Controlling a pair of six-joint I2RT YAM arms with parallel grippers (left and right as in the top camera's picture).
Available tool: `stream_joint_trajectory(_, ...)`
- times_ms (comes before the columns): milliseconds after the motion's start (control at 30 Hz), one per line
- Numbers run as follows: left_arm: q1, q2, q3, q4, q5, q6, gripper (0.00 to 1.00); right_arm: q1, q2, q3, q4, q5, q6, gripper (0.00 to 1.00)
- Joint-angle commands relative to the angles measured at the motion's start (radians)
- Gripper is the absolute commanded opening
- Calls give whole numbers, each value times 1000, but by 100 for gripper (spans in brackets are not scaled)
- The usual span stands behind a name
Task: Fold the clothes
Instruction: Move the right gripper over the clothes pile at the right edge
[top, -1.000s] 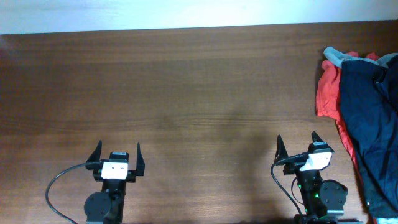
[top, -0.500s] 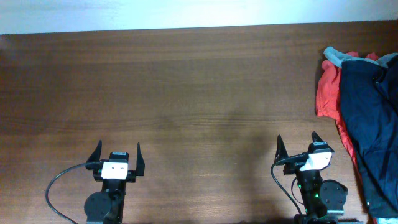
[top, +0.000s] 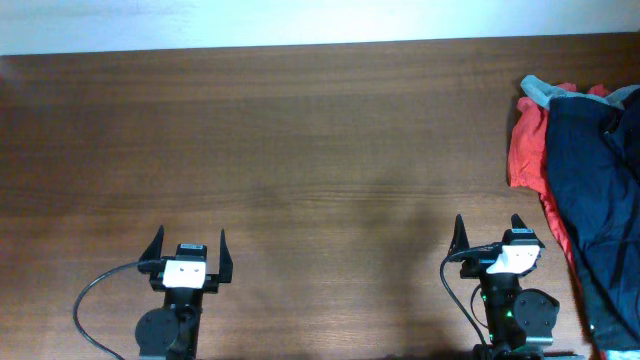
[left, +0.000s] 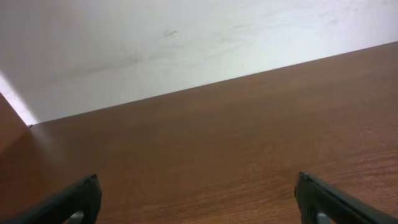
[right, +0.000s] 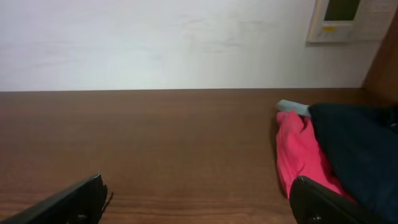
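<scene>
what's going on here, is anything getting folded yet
Nothing is being handled yet. The left tool and the right tool sit open and empty at the near edge of the table. The clothes lie in an unfolded heap at the table's right edge, a navy garment on top of an orange-red one. The right tool is the closer one to the heap.

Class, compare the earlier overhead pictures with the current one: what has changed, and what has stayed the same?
The right arm shifted slightly to its right, toward the clothes, jaws open; nothing was grasped. The left arm and the clothes stayed put.
</scene>
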Motion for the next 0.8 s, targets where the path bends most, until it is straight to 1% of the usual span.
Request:
stream_joint_trajectory(0, -5, -4, -6, 0, 5, 16, 99, -6, -6, -5, -3, -45, 12, 99)
stream_joint_trajectory(100, -5, -4, -6, 0, 5, 16, 99, -6, -6, -5, 3, -99, 13, 99)
stream_joint_trajectory(133, -5, -4, -6, 0, 5, 16, 99, -6, -6, -1, 10, -168, 38, 99)
stream_joint_trajectory(167, -5, -4, -6, 0, 5, 16, 99, -6, -6, 8, 6, -193, 79, 99)
stream_joint_trajectory(233, -5, -4, -6, 0, 5, 16, 99, -6, -6, 38, -5, -198, 171, 99)
stream_joint_trajectory(267, -5, -4, -6, 0, 5, 16, 99, -6, -6, 49, -3, -194, 182, 99)
stream_joint_trajectory(367, -5, -4, -6, 0, 5, 16, 99, -6, -6, 151, -67, -191, 188, 99)
stream_joint_trajectory(400, -5, -4, -6, 0, 5, 16, 99, -6, -5, 208, -119, -175, 188, 98)
stream_joint_trajectory(500, -5, -4, -6, 0, 5, 16, 99, -6, 27, 358, -267, -60, 188, 99)
stream_joint_trajectory(600, -5, -4, -6, 0, 5, 16, 99, -6, 103, 504, -365, 6, 188, 99)
stream_joint_trajectory(700, -5, -4, -6, 0, 5, 16, 99, -6, 226, 656, -436, 66, 188, 99)
stream_joint_trajectory(767, -5, -4, -6, 0, 5, 16, 99, -6, 343, 766, -492, 101, 172, 99)
